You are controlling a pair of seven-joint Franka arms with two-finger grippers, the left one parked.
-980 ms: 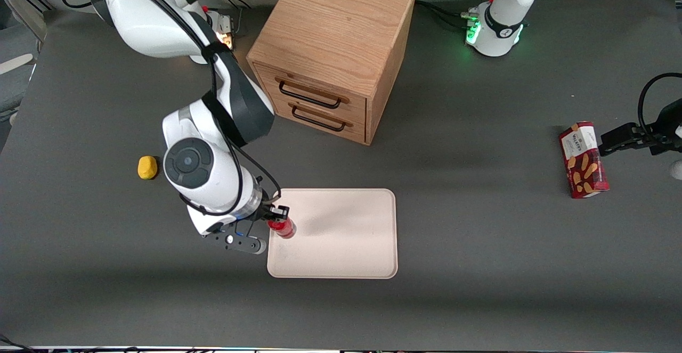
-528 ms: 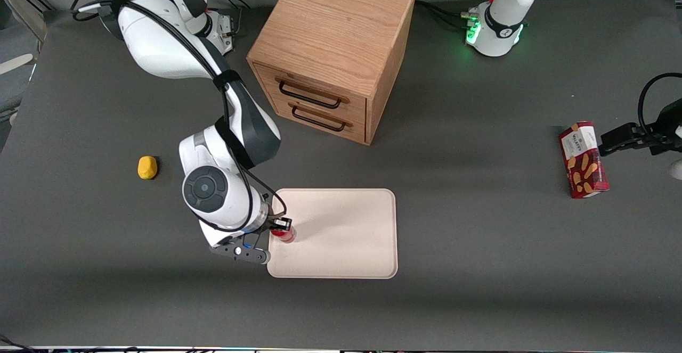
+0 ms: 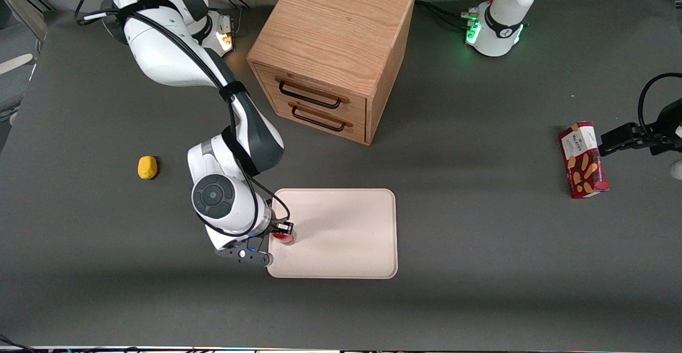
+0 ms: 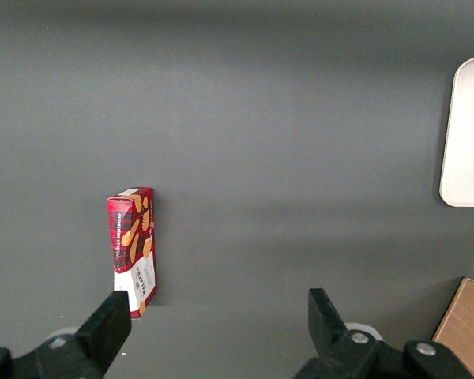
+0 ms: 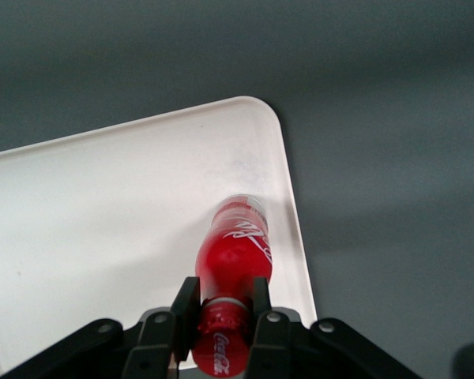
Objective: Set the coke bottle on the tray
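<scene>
The gripper [image 3: 283, 230] hangs over the tray [image 3: 346, 236], at the tray's end nearest the working arm, with its fingers [image 5: 260, 309] closed on the neck and cap end of the bottle [image 5: 233, 260]. From the wrist camera the bottle hangs base-down between the fingers, its base close to the tray floor and just inside the rim; whether the base already touches cannot be told.

The step in hand looks like the set-down. To do it well, the arm should lower straight until the base bears on the flat floor, not on the rim's inner slope, since the bottle is slim and would tip easily from a slanted footing. A small shift toward the tray's middle before release would give more margin. The fingers should then part evenly and the gripper rise straight up, so neither finger drags the cap sideways.

In the front view the wrist and its camera bracket cover most of the bottle, leaving only a red patch [image 3: 285, 237] visible. Farther from the camera than the tray stands a drawer cabinet [image 3: 333, 55]; a yellow lump [image 3: 147, 167] and a wafer box [image 3: 583, 159] lie well apart from the tray.
</scene>
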